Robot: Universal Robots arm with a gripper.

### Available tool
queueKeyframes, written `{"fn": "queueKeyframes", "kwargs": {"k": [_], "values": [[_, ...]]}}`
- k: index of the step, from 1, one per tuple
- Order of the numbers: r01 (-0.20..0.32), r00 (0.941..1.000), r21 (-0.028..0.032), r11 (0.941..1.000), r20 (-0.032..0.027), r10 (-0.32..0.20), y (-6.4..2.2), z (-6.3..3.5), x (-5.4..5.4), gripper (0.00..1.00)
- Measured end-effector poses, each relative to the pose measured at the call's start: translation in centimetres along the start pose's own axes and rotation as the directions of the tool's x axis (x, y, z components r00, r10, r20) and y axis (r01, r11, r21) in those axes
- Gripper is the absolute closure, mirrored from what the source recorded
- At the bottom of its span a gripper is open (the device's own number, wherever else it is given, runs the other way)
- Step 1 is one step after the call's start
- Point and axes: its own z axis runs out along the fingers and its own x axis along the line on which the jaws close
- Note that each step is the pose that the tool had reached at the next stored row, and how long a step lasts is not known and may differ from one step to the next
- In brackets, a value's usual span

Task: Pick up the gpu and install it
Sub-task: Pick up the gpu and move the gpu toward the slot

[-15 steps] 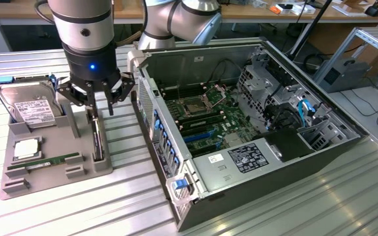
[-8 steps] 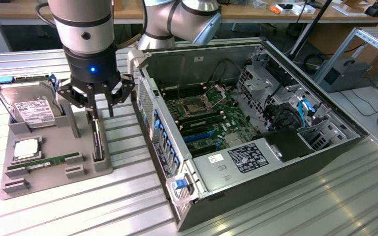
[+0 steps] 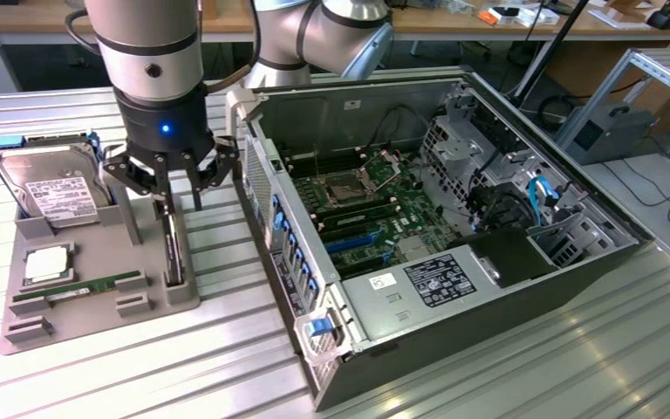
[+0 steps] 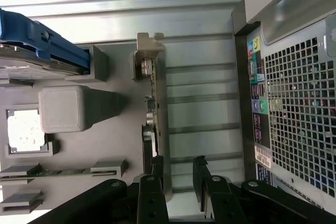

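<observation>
The gpu is a thin dark card standing on its edge in a slot of the grey holder tray. In the wrist view the gpu is seen edge-on, with its silvery-beige bracket at the far end. My gripper hangs just above the card's upper end, open, with nothing held. In the wrist view the gripper has one of its fingers over the card's edge and the other out over the bare table beside it.
The open computer case lies at the exterior view's right, close beside the tray, its motherboard exposed. The case's rear grille shows in the wrist view. The tray also holds a hard drive, a processor and a green memory stick.
</observation>
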Motion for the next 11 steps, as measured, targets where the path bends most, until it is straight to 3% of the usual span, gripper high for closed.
{"fn": "queueKeyframes", "kwargs": {"k": [11], "values": [[0.0, 1.0, 0.0011, 1.0, 0.0, 0.0, -0.03, 0.63, 0.02, 0.64]]}}
